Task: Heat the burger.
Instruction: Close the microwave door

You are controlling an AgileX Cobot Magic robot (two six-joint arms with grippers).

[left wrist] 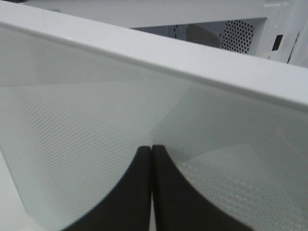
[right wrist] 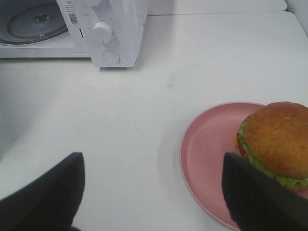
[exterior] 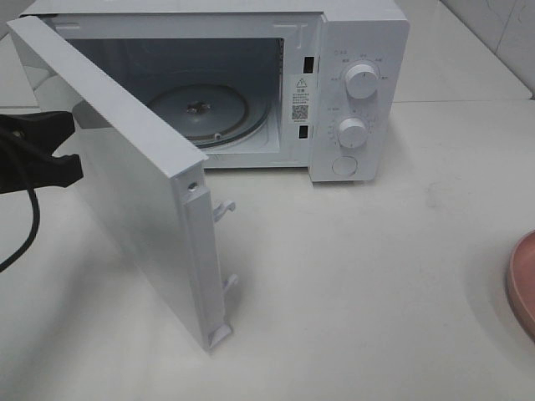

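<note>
The burger (right wrist: 278,140), golden-brown bun over green lettuce, sits on a pink plate (right wrist: 211,149) in the right wrist view; only the plate's edge (exterior: 520,280) shows at the right of the high view. My right gripper (right wrist: 153,190) is open above the table, its fingers apart, with the burger beyond one fingertip (right wrist: 255,192). A white microwave (exterior: 359,75) stands at the back with its door (exterior: 125,175) swung wide open and its glass turntable (exterior: 199,110) bare. My left gripper (left wrist: 152,149) is shut with nothing in it, pressed against the door's outer face (left wrist: 96,120).
The microwave's two knobs (exterior: 361,81) and round button (exterior: 344,164) face front. Door latches (exterior: 224,209) stick out from the door's free edge. A black cable (exterior: 25,225) hangs from the left arm over the white table (exterior: 351,292).
</note>
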